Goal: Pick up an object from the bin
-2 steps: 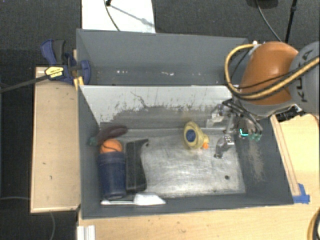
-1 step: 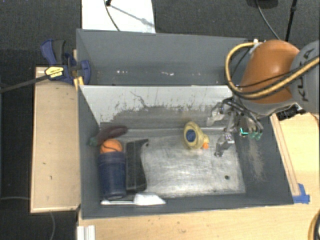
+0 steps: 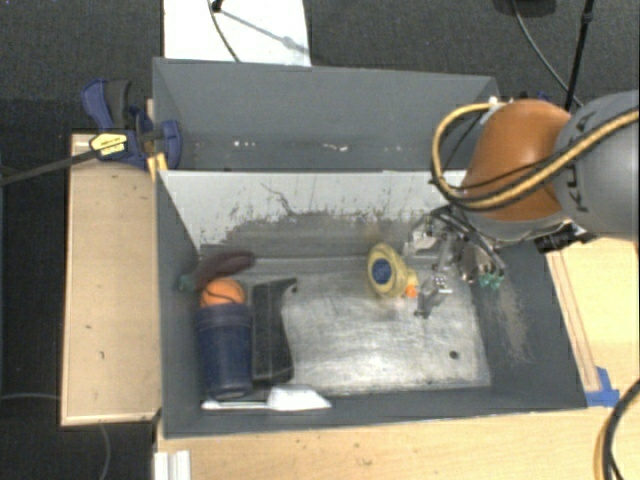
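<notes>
Scratches and dull scuffs cover the grey metal bin (image 3: pixel 380 353), its floor bare at the middle. Right of centre, near the back wall, lies a small yellow ring-shaped roll (image 3: pixel 384 271) with a blue core, tilted on its edge. Just right of it hangs the gripper (image 3: pixel 432 290), a cluster of bright metal parts; whether it is open or closed, or touches the roll, cannot be told. Along the left wall lie a smooth dark blue cylinder (image 3: pixel 226 353), a round orange ball (image 3: pixel 223 292) at its far end, a flat black block (image 3: pixel 268 336) beside it and a white scrap (image 3: pixel 298 399) in front.
</notes>
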`<action>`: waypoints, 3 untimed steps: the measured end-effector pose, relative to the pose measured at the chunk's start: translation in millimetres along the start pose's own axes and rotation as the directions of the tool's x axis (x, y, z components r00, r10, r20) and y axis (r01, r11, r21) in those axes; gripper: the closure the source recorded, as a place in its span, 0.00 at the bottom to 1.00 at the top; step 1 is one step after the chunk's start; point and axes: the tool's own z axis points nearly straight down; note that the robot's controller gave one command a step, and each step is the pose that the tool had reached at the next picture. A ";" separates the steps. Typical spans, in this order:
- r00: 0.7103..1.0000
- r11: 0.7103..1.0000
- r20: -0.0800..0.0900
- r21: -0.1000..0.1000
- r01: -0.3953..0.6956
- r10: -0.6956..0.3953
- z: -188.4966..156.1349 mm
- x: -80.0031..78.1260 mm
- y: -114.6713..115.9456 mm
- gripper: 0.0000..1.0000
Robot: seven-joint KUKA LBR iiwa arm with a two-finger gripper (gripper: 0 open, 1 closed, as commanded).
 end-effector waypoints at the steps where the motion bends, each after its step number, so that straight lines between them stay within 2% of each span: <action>1: 0.991 0.991 0.003 0.000 0.136 -0.136 60.0 -15.4 4.1 1.00; 2: 0.991 0.991 0.003 0.000 0.136 -0.136 60.0 -15.4 4.1 1.00; 3: 0.987 0.987 -0.009 -0.002 0.158 -0.158 -45.1 -12.1 10.2 1.00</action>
